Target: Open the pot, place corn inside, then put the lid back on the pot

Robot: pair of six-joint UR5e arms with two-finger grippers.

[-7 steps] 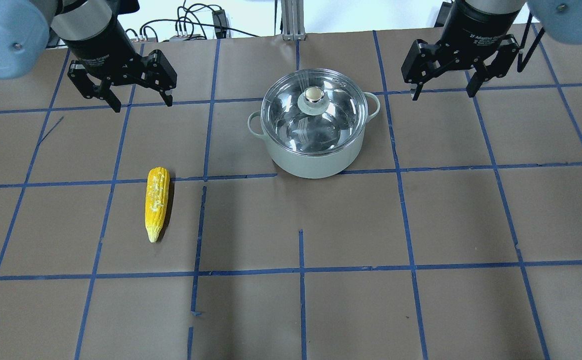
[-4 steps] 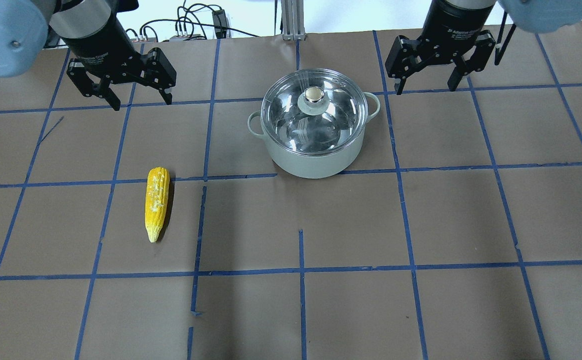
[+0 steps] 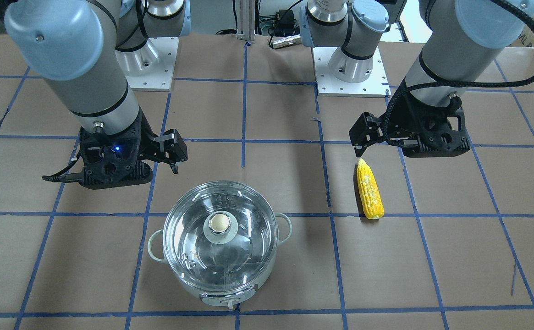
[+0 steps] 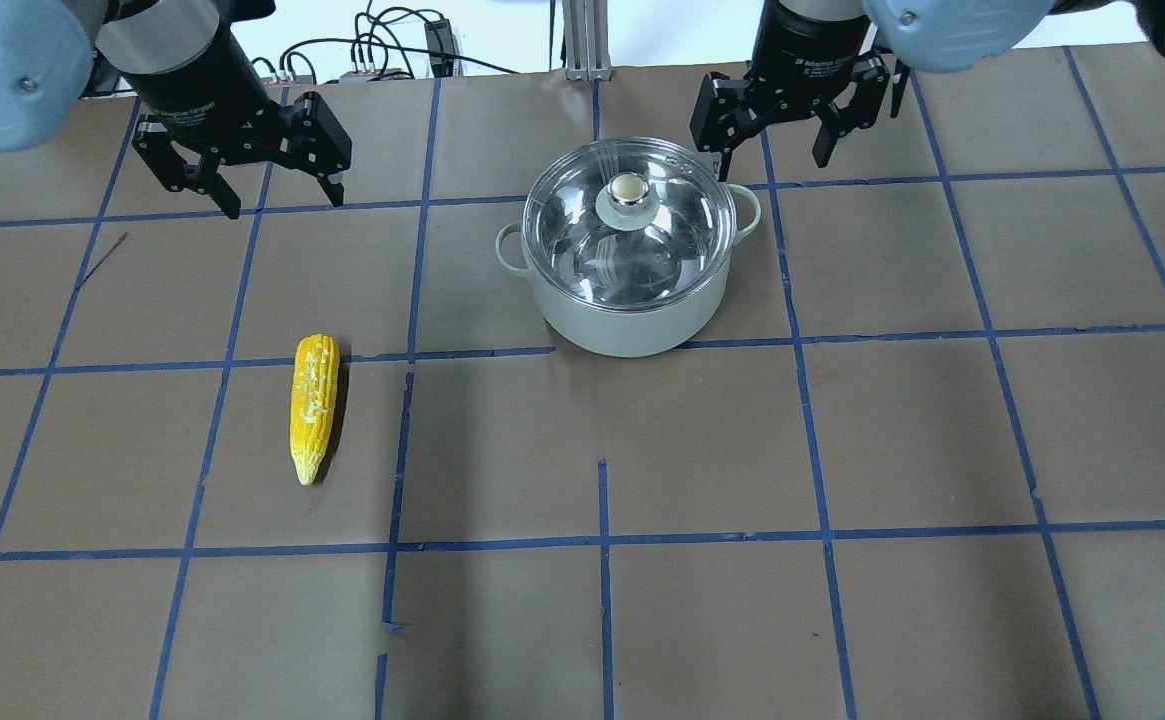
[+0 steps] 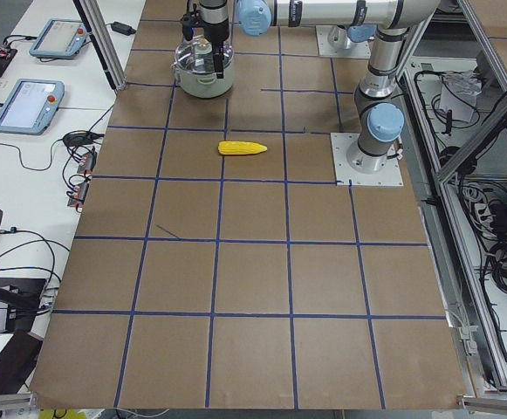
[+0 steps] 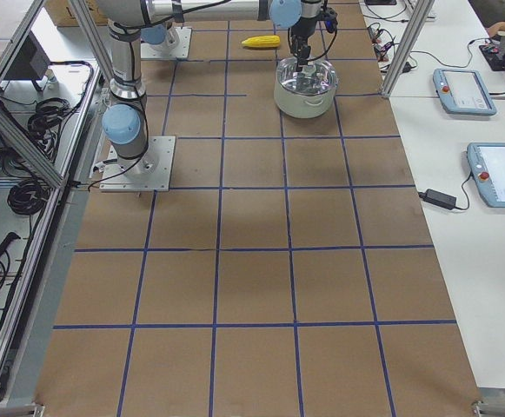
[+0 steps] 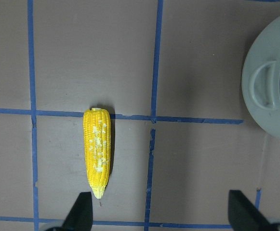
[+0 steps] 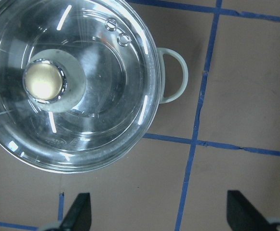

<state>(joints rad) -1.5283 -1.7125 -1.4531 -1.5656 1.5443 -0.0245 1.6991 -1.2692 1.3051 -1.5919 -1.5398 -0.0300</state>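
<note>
The lid [image 4: 628, 228] covers the pot [image 4: 627, 322] at mid-table, with the corn [image 4: 313, 405] lying well apart on the robot's left side. Within 1 second the right gripper [image 4: 772, 162], spread and empty, has swung in beside the pot's rim, probably heading for the lid's knob. The left gripper [image 4: 284, 205] hangs spread and empty.

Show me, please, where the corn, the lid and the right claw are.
corn [image 4: 314, 405]: overhead view, middle of the ear.
lid [image 4: 628, 187]: overhead view, on its brass knob.
right claw [image 4: 774, 162]: overhead view, midway between its open fingertips.
</note>
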